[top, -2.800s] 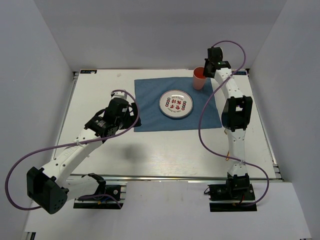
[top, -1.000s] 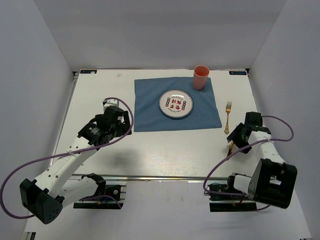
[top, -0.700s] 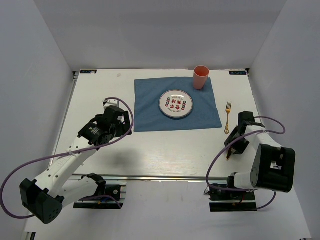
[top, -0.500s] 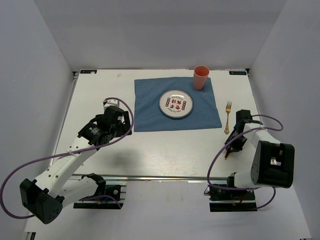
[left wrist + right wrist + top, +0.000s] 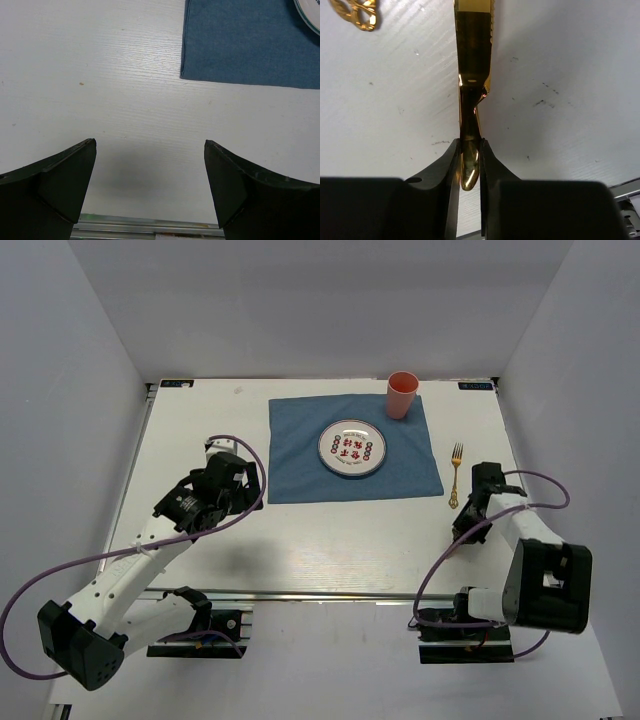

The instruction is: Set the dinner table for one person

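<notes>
- Pale grey walls [image 5: 300,300] box in the large white rectangular dinner table [image 5: 330,540], which spans the whole floor between them, with a metal rail [image 5: 330,593] along its near edge.
- A few seconds ago my right arm was up by the coral plastic cup [image 5: 402,394]; it has since come back near the table's right edge.
- Over the last second my right gripper [image 5: 469,150] has pinched in, and both fingers now press the thin handle of a slim gold metal utensil [image 5: 472,75].
- My left gripper [image 5: 150,145] has drawn back from the blue cloth placemat [image 5: 300,450]. Its jaws are spread wide and hold nothing, over bare table off the mat's near left corner.
- The round white plate with red markings [image 5: 352,448] sits mid-mat, and the cup is on the mat's far right corner.
- A gold metal fork [image 5: 455,475] lies on the table just beside the mat's right edge.
</notes>
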`<control>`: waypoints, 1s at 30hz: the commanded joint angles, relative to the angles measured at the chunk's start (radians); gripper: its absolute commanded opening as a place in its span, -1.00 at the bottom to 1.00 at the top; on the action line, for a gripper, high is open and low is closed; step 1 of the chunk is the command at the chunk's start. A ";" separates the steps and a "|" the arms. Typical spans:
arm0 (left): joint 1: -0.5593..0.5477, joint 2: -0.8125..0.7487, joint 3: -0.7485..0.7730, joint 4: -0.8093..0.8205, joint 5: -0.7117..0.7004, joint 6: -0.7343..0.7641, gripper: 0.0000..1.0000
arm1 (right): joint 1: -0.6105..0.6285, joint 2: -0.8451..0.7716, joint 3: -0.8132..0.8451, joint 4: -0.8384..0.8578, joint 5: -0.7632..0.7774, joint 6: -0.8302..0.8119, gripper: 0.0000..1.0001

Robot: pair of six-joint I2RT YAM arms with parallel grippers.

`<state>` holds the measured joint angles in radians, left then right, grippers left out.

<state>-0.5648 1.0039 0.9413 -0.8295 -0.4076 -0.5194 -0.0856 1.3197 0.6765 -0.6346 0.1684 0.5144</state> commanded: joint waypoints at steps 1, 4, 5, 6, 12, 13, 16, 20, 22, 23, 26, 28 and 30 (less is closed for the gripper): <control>0.003 -0.022 -0.001 0.016 -0.011 0.007 0.96 | 0.012 -0.103 0.029 -0.019 0.066 0.009 -1.00; 0.003 -0.018 -0.001 0.017 -0.010 0.007 0.96 | 0.030 -0.137 0.090 -0.033 0.082 -0.031 -1.00; 0.003 -0.016 -0.001 0.017 -0.011 0.007 0.96 | 0.040 -0.142 0.109 -0.036 0.085 -0.036 -1.00; 0.003 -0.016 0.001 0.015 -0.011 0.007 0.96 | 0.055 -0.142 0.124 -0.031 0.056 -0.045 -1.00; 0.003 -0.042 0.001 0.023 -0.025 0.005 0.96 | 0.194 0.103 0.355 -0.025 -0.030 -0.212 -1.00; 0.003 -0.045 -0.002 0.024 -0.026 0.009 0.96 | 0.210 0.142 0.424 -0.036 -0.023 -0.230 -1.00; 0.003 -0.050 -0.006 0.033 -0.025 0.016 0.96 | 0.257 0.245 0.501 -0.036 -0.003 -0.286 -1.00; 0.003 -0.030 -0.001 0.030 -0.030 0.016 0.96 | 0.279 0.349 0.602 -0.011 0.008 -0.313 -1.00; 0.003 -0.024 -0.002 0.030 -0.033 0.016 0.96 | 0.286 0.412 0.633 -0.011 0.011 -0.321 -1.00; 0.003 -0.024 -0.002 0.030 -0.036 0.016 0.96 | 0.287 0.432 0.662 -0.013 0.002 -0.324 -1.00; 0.003 -0.028 -0.004 0.035 -0.028 0.019 0.96 | 0.305 0.521 0.725 -0.017 0.012 -0.359 -1.00; 0.003 -0.027 -0.007 0.044 -0.025 0.025 0.96 | 0.317 0.544 0.750 -0.014 0.028 -0.376 -1.00; 0.003 -0.015 -0.007 0.044 -0.030 0.025 0.96 | 0.317 0.565 0.762 0.007 0.017 -0.392 -1.00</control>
<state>-0.5648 0.9897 0.9413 -0.8040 -0.4206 -0.5056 0.2195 1.8809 1.3819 -0.6483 0.1753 0.1715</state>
